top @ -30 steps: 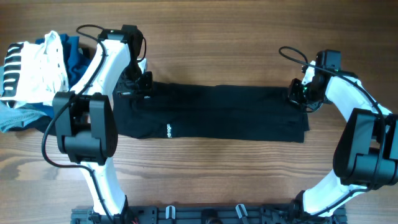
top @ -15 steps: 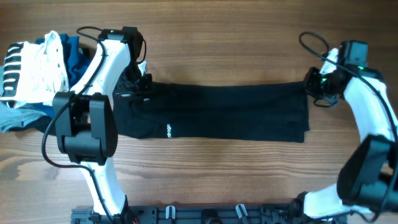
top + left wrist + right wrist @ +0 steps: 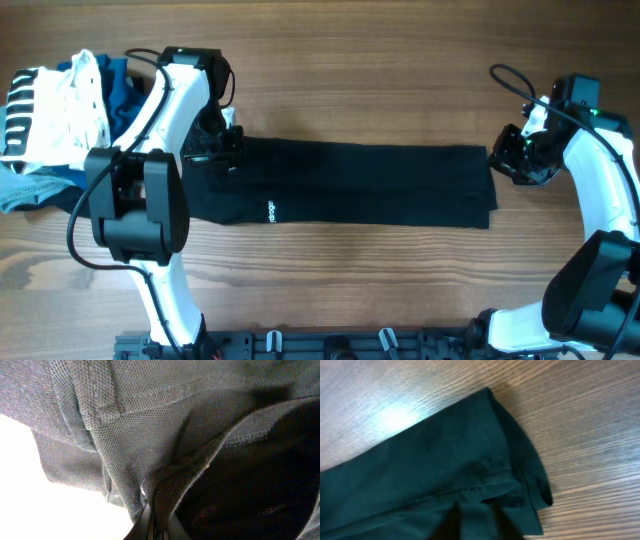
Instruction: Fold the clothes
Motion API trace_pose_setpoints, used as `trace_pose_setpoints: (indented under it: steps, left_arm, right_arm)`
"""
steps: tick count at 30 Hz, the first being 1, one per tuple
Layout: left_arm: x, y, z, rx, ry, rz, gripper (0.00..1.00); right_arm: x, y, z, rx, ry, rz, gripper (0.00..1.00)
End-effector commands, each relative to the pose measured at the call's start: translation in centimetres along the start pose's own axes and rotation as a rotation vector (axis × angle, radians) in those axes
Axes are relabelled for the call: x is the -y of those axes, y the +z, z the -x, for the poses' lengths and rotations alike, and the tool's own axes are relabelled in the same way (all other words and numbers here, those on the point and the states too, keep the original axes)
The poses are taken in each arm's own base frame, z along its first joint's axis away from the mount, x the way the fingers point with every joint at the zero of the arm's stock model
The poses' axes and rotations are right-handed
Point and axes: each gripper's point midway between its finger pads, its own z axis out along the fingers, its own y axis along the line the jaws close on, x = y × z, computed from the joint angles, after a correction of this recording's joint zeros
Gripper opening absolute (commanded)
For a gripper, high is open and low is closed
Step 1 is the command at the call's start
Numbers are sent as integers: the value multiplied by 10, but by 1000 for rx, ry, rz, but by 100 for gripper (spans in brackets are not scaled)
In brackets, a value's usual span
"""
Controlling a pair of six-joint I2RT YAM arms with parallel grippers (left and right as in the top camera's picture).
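The wooden table (image 3: pixel 400 60) carries the black shirt (image 3: pixel 350 185), laid flat as a long band across its middle from left to right. A heap at the far left holds a white striped garment (image 3: pixel 50 110) beside blue garments (image 3: pixel 125 85). The left gripper (image 3: pixel 218 150) is clenched on the shirt's far left corner. The right gripper (image 3: pixel 518 160) sits at the shirt's right edge; it holds nothing. A small white label (image 3: pixel 271 210) shows on the shirt's left part, toward the near edge.

Seen from overhead, a wood-grain table (image 3: pixel 380 60) carries a black shirt (image 3: pixel 380 185), which we find laid flat in a long band. To the left of the shirt, a white garment with black stripes (image 3: pixel 50 110) lies piled over blue garments (image 3: pixel 118 85) on the same surface.
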Motion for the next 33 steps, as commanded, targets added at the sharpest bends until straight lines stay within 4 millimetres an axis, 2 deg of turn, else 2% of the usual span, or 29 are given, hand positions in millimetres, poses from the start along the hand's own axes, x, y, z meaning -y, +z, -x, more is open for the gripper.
trace_pose_setpoints:
  steps: [1,2,3,6,8,11,13,17,20,21,23,25,26,28,29,31,33]
  left_arm:
    - [-1,-7,-4,19,-8,3,20]
    - [-1,-7,-2,25,-8,2,22]
    - [0,-7,-1,29,-8,-2,29]
    - [2,-7,3,44,-7,-12,36]
    - [2,-7,6,58,-6,-14,36]
    - [4,-8,14,90,-4,-20,34]
    - [5,-9,22,121,-3,-25,4]
    - [6,-14,28,154,-1,-30,4]
    - [6,-31,32,207,-1,-34,6]
    - [6,-38,34,229,-2,-38,7]
    - [5,-58,36,292,-4,-50,8]
    - [2,-81,39,376,-12,-64,9]
    - [0,-90,39,407,-16,-69,11]
    - [-7,-110,36,473,-31,-80,14]
    - [-10,-116,34,492,-39,-83,16]
    - [-16,-126,30,522,-53,-88,20]
    - [-21,-133,27,541,-64,-92,34]
  right_arm:
    - [10,2,-1,5,11,-43,61]
    - [9,2,1,17,8,-40,65]
    - [8,2,7,37,3,-36,68]
    - [9,6,16,65,3,-30,75]
    - [15,15,19,48,20,-36,81]
    - [36,38,15,-27,69,-43,95]
    - [40,55,9,-90,80,0,98]
    - [30,81,-7,-201,36,119,95]
    - [-3,83,-16,-229,-79,325,84]
    - [-5,83,-20,-239,-84,329,83]
    - [-6,86,-32,-280,-83,305,68]
    - [-3,89,-43,-317,-70,276,44]
    - [0,90,-44,-323,-60,260,37]
    - [6,90,-43,-321,-48,228,13]
    - [7,88,-41,-314,-46,229,5]
    - [8,81,-33,-283,-41,231,4]
    - [10,66,-17,-221,-22,229,4]
